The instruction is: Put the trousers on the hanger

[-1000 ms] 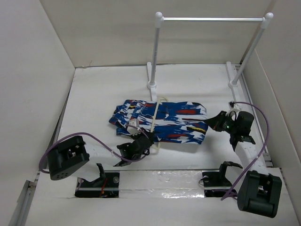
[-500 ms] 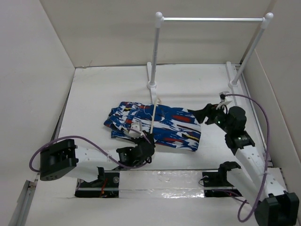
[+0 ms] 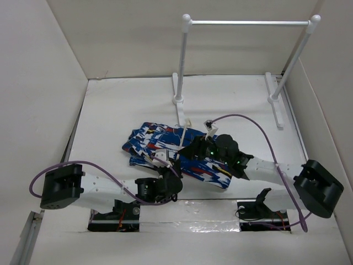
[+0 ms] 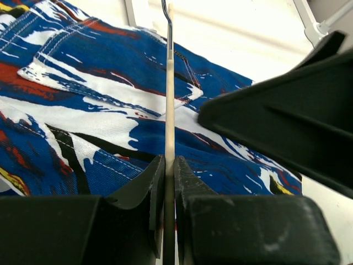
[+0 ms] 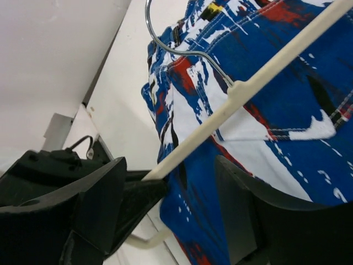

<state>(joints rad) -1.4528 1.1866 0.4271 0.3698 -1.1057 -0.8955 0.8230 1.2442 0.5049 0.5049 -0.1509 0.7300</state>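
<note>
The blue streaked trousers (image 3: 151, 138) lie crumpled mid-table. The cream hanger (image 3: 181, 138) lies across them, hook toward the left. My left gripper (image 3: 172, 165) is shut on the hanger's near end. In the left wrist view the thin stick (image 4: 170, 99) runs away over the cloth (image 4: 83, 105) from between the shut jaws (image 4: 170, 165). My right gripper (image 3: 193, 150) hovers open over the trousers, just right of the hanger. In the right wrist view its fingers (image 5: 171, 204) straddle blue cloth (image 5: 276, 66) below the hanger's arm (image 5: 242, 91), and the cloth covers the lower bar (image 5: 144, 240).
The white tubular rack (image 3: 248, 22) with ball-capped posts stands at the back, its feet (image 3: 177, 99) just behind the trousers. White walls enclose the table on the left, right and back. Purple cables loop from both arms.
My right arm has swung left from the table's right side to above the trousers, and its jaws have opened. The trousers have bunched leftward. My left gripper keeps its hold on the hanger.
</note>
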